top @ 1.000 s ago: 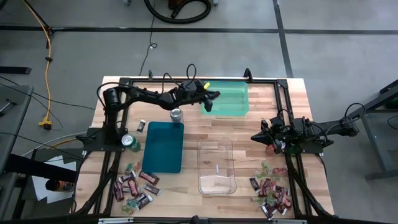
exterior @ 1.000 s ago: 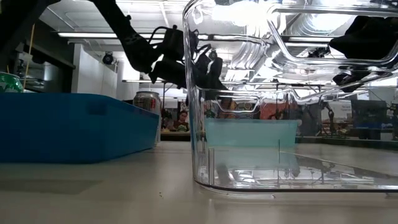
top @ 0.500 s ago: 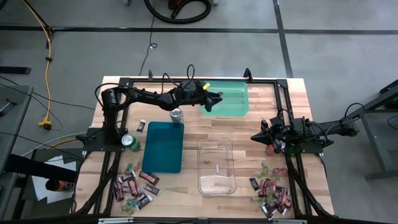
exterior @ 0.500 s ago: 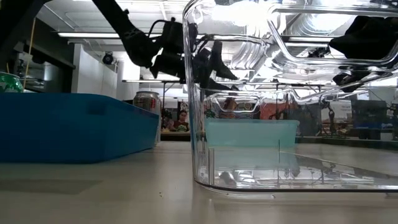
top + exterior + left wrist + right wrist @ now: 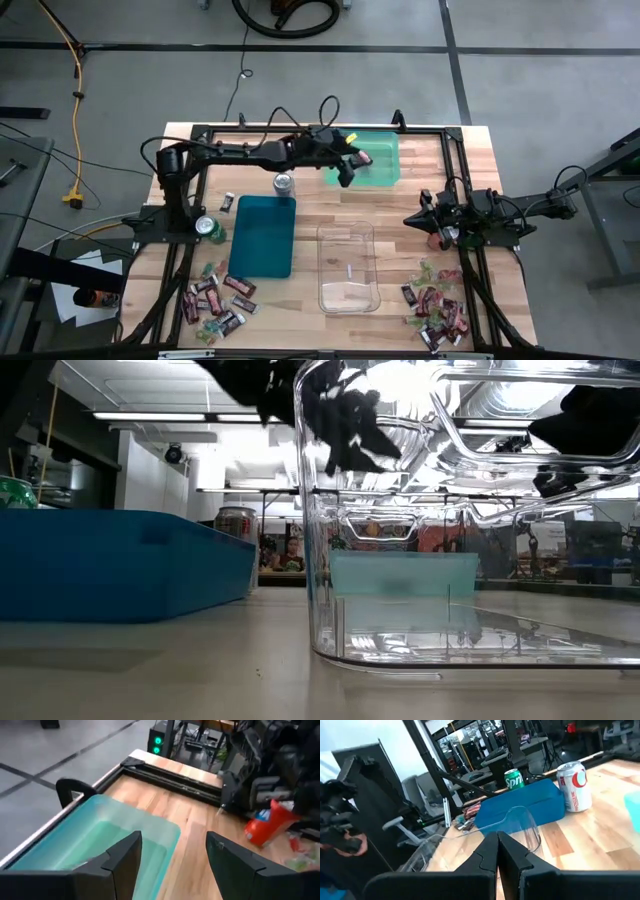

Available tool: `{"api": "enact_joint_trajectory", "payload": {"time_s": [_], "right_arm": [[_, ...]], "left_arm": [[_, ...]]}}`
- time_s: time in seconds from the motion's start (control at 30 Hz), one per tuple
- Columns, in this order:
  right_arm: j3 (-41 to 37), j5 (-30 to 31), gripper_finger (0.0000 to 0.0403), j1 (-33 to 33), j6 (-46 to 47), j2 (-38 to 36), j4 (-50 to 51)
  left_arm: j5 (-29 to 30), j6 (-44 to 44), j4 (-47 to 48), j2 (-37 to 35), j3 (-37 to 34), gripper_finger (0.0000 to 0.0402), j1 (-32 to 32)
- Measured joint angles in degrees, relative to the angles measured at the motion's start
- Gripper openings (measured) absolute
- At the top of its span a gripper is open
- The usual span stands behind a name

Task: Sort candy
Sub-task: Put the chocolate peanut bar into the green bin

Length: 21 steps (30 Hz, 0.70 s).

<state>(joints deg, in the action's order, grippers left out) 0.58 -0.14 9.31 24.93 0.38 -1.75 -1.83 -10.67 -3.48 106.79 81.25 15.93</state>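
My left gripper [image 5: 348,166] hangs spread and empty over the green bin [image 5: 383,172], one sweet [image 5: 362,159] inside; my right gripper [image 5: 432,222] waits closed, and both candy piles [image 5: 215,299] are mostly unsorted.

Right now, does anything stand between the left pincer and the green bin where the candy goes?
Nothing visible does. The left pincer hangs open above the green bin, with only bare bin and table showing between its fingers. A dark red candy shows at the bin beside it; whether it has landed, I cannot tell.
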Motion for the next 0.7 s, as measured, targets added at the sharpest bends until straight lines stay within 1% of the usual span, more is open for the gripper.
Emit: {"api": "enact_joint_trajectory", "payload": {"time_s": [0.07,0.13,0.2,0.27,0.33,0.4,0.47,0.53,0.63,0.7], "right_arm": [[0.0,0.95,0.0,0.02,4.54,0.0,-3.18],[0.0,3.95,0.0,0.01,9.4,0.0,-7.88],[0.0,7.62,0.0,-0.01,14.63,-0.1,-12.96],[0.0,11.87,0.0,-0.01,18.04,-0.01,-17.57],[0.0,17.06,0.0,-0.01,18.1,0.0,-21.19],[0.0,19.93,0.0,-0.03,16.84,-0.07,-23.89],[0.0,19.85,0.0,-0.01,15.49,0.0,-26.38],[0.0,19.05,0.0,-0.01,15.29,0.0,-28.44],[0.13,19.31,0.0,-0.01,15.19,0.01,-31.14],[1.36,19.79,0.0,-0.01,13.73,0.84,-31.11]], "left_arm": [[-3.92,-2.91,3.3,-1.61,2.88,0.0206,0.32],[-9.96,-5.31,6.64,-4.4,4.48,0.0206,0.47],[-15.63,-6.96,8.04,-7.54,4.66,0.0206,0.48],[-18.11,-7.15,10.52,-10.81,4.64,0.0206,-0.29],[-18.52,-5.66,14.73,-14.56,4.62,0.0206,-1.43],[-17.38,-3.72,18.83,-18.48,4.29,0.0206,-2.93],[-13.84,-2.34,19.76,-22.75,1.59,0.0206,-5.05],[-9.22,-1.65,19.15,-27.33,-2.79,0.0206,-7.47],[-2.13,-2.86,13.89,-34.95,-12.45,0.0206,-10.79],[1.46,-5.32,7.52,-39.9,-19.99,0.0206,-12.33]]}}
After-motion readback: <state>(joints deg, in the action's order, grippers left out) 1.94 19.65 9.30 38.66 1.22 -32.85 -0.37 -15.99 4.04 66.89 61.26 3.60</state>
